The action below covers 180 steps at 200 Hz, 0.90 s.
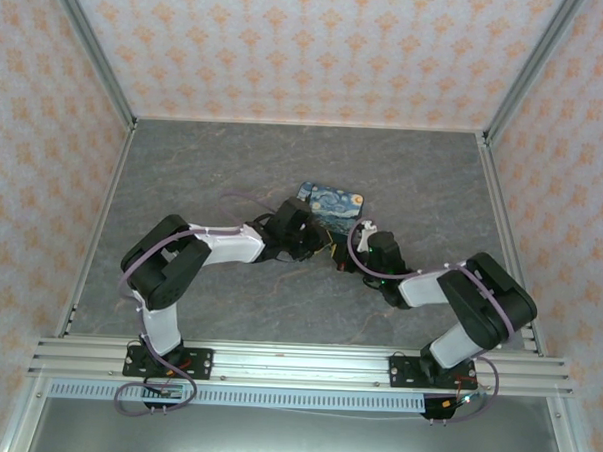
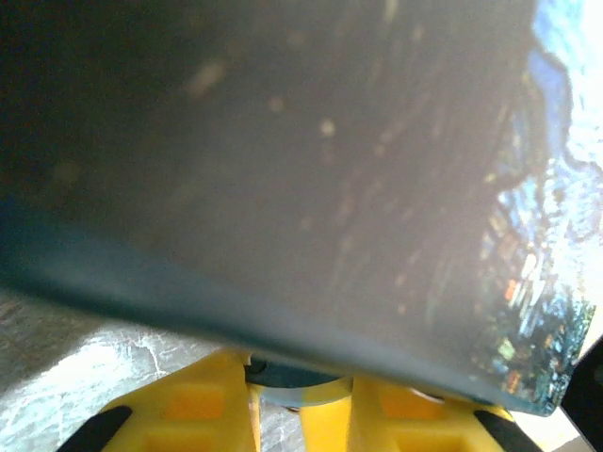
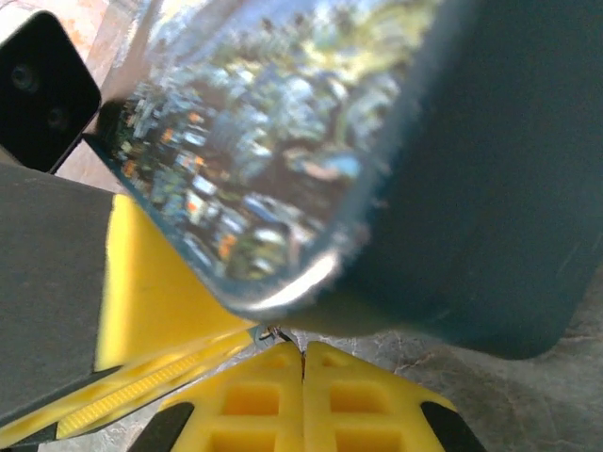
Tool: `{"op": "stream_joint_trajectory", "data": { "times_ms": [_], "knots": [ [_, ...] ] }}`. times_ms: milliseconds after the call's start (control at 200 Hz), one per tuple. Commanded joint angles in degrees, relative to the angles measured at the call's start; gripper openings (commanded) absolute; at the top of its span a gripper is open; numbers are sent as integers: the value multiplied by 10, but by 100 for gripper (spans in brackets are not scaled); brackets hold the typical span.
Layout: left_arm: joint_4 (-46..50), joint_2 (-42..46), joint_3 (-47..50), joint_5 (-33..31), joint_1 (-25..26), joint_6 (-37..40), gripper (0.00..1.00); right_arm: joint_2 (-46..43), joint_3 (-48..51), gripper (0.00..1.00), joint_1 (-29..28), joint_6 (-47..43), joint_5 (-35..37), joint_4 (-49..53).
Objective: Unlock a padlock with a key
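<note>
A box with its starry-night print facing up sits near the middle of the grey marbled table point(image 1: 203, 182), just beyond where the two arms meet; in the left wrist view it point(image 2: 283, 169) looms blurred and dark across the frame, its printed face catching light at the right edge; in the right wrist view its point(image 3: 311, 141) printed face and dark teal side tilt above the fingertips, one rounded corner just over them. A small teal-blue piece, seemingly the key point(image 2: 294, 381), shows between the yellow fingers of the left gripper point(image 2: 301, 405); those fingers stand slightly apart, and I cannot tell whether they clamp it; from above, the left gripper point(image 1: 321, 242) lies at the box's near edge. The right gripper point(image 3: 301, 363) has its fingers pressed together, with nothing clearly between them; it point(image 1: 348, 256) sits just beside the left one.
</note>
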State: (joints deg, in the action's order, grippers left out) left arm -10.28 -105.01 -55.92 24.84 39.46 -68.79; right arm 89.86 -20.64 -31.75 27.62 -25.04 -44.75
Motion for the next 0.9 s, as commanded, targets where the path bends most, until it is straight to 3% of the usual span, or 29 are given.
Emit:
{"op": "stream_joint_trajectory", "data": {
  "times_ms": [0,485,621,896],
  "knots": [
    [-30,-9,8,42,18,-12,28,24,5,0,-12,47,-16,-101],
    [32,78,47,-18,-15,27,62,20,12,0,-14,111,-5,-84],
    [-23,85,80,-18,-27,4,62,13,3,0,-14,148,-10,-67],
    [-95,52,85,-6,-28,-24,51,-2,-11,0,-14,191,-18,-37]
  ]
}}
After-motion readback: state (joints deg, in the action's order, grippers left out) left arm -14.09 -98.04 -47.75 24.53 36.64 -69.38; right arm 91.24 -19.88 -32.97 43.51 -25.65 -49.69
